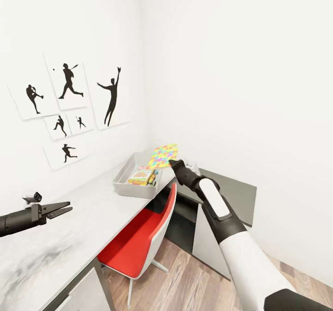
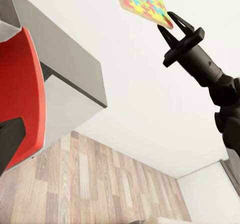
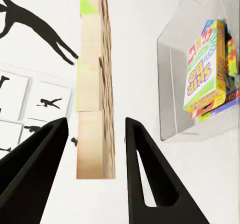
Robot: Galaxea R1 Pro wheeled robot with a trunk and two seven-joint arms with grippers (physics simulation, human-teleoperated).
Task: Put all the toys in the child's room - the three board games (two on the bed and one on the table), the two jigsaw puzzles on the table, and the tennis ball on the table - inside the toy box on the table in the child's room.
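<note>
My right gripper (image 1: pixel 172 163) is shut on a multicoloured jigsaw puzzle (image 1: pixel 163 156) and holds it in the air over the far end of the grey toy box (image 1: pixel 121 181). The left wrist view catches that puzzle (image 2: pixel 142 1) pinched at one corner by the right gripper (image 2: pixel 172 26). Edge-on between the right gripper's fingers (image 3: pixel 96 124), the puzzle (image 3: pixel 92 84) shows its cardboard side. Board games (image 1: pixel 141 176) lie inside the toy box, their boxes (image 3: pixel 205 64) visible through its open top. Far to the left, my left gripper (image 1: pixel 68 207) hovers open and empty over the table (image 1: pixel 69 237).
A red and white chair (image 1: pixel 138 237) is tucked under the table's edge, below the toy box. A dark grey cabinet (image 1: pixel 233 193) stands against the right wall. Silhouette pictures (image 1: pixel 69 112) hang on the left wall. Wood floor (image 1: pixel 185 278) lies below my right arm.
</note>
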